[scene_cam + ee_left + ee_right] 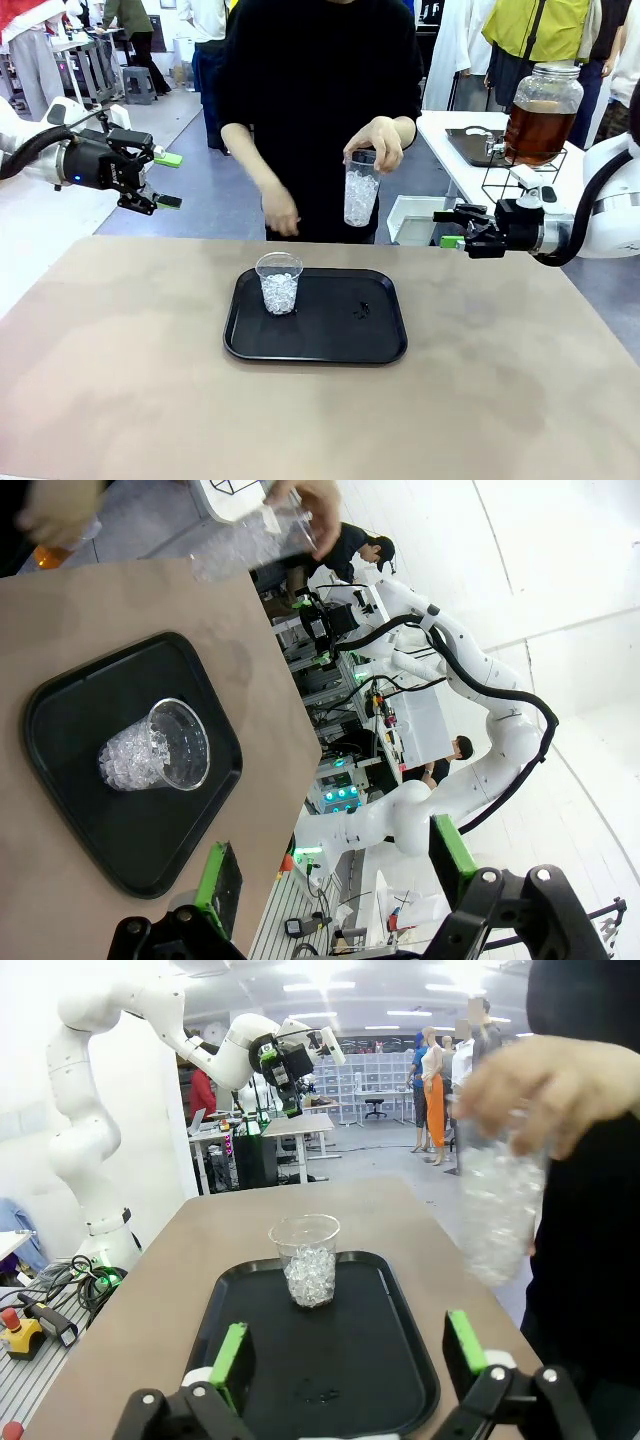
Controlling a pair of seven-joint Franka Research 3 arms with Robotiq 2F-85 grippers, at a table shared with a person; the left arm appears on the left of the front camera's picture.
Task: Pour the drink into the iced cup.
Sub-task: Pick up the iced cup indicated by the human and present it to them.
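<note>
With the left pincer [168, 180] and right pincer [447, 228] both released near the bench's [120, 390] far corners, open room surrounds the tray [240, 345] and its iced cup [279, 283]; the front view shows the drink [537, 135] in a jar [545, 85] far right, and a hand [378, 142] holds a second iced cup [361, 192], blurred in the right wrist view.

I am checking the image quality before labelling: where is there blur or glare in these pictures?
Right wrist view: the person's hand and the held cup are motion-blurred, and ceiling lights glare; the iced cup on the tray is sharp. Left wrist view: rolled sideways, bright white background. Front view: evenly lit, sharp.
</note>
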